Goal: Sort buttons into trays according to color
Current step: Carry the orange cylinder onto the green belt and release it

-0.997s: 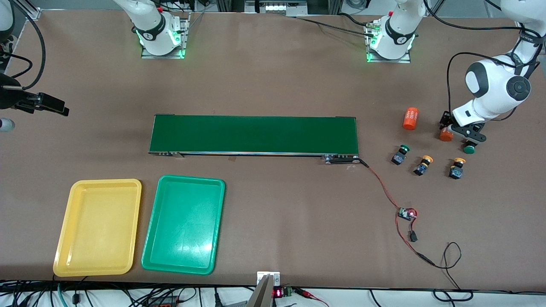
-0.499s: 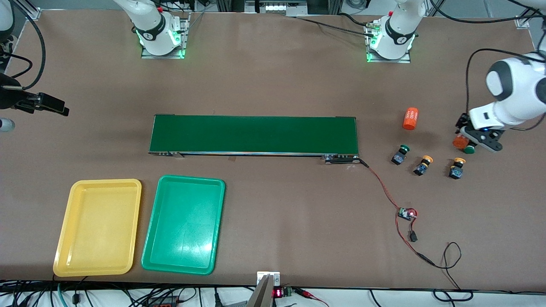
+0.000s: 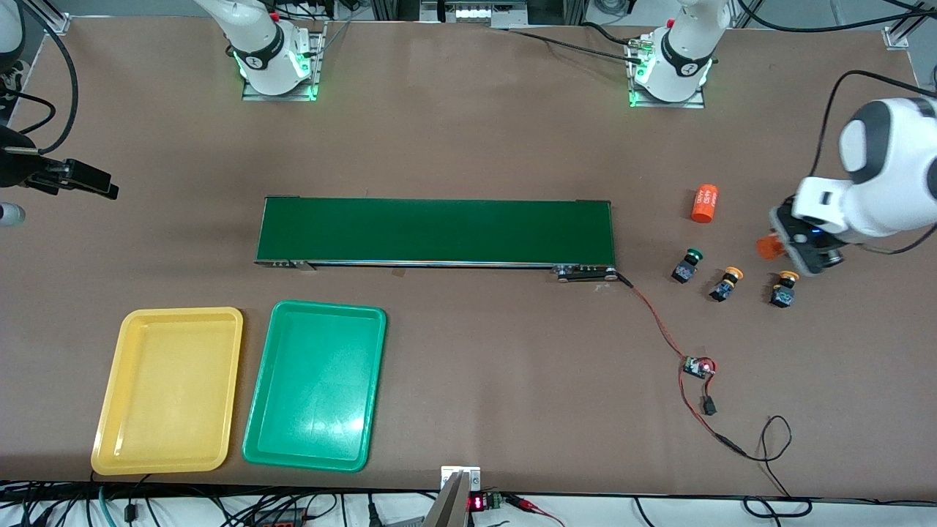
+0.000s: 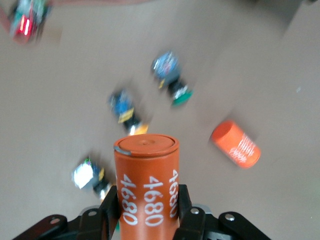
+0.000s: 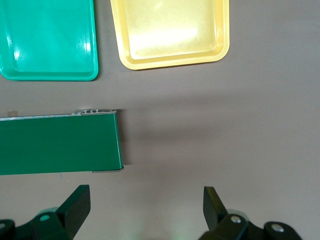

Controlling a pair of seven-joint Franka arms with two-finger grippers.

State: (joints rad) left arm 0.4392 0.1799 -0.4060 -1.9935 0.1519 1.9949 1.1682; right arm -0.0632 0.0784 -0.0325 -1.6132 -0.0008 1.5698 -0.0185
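Note:
My left gripper point(image 4: 147, 200) is shut on a level orange cylinder point(image 4: 146, 185) printed "4680", held up over the table at the left arm's end point(image 3: 767, 247). Three buttons lie in a row below it: one with a green cap point(image 3: 688, 265) and two with yellow caps point(image 3: 726, 284) point(image 3: 784, 288). The empty yellow tray point(image 3: 168, 390) and green tray point(image 3: 315, 386) lie side by side at the right arm's end, near the front camera. My right gripper point(image 5: 145, 200) is open and empty, high over bare table beside the belt's end.
A long dark green belt point(image 3: 435, 230) crosses the middle of the table. A second orange cylinder point(image 3: 704, 203) lies on its side between the belt and the left arm. A small circuit board point(image 3: 697, 367) with red and black wires trails from the belt toward the front camera.
My left gripper has risen and turned with the orange cylinder in it. A green-capped button that showed beside it earlier is now covered by the hand. The right arm has not moved.

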